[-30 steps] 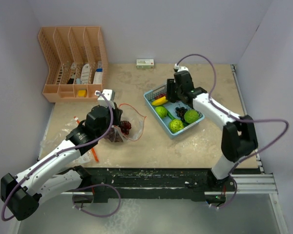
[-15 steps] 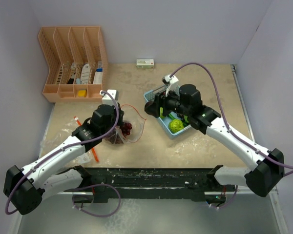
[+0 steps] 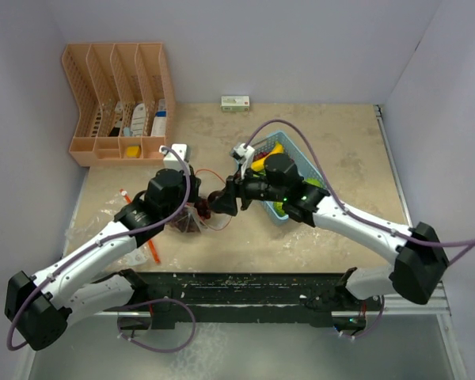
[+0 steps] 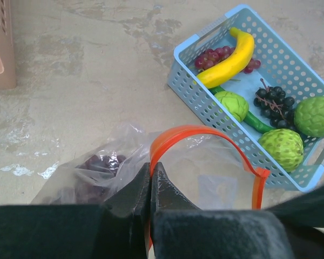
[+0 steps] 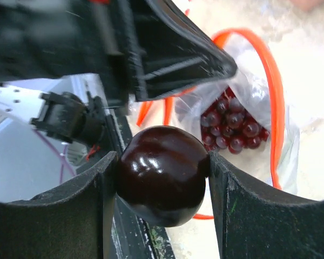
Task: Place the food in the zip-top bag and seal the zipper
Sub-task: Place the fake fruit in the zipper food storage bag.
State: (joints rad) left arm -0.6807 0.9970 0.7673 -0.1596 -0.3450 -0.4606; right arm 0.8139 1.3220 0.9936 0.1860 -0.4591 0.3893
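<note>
One dark fruit [image 5: 162, 181] in right tool [image 5: 161, 186] — left tool [image 4: 150, 183] hides bag [image 4: 205, 170] edge.

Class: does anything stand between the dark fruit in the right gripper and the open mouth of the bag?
Nothing visible does. The dark fruit, shut in the right gripper, hangs beside the mouth of the bag, which the left gripper pinches open by its orange rim.

Noted on the left arm [image 3: 87, 257] and the right arm [image 3: 364, 229]: white link shells with black joint housings and black wrists. A lilac cable [image 3: 189, 180] loops along each arm. The jaws are matte black, flat-faced, wedge-shaped plastic.
</note>
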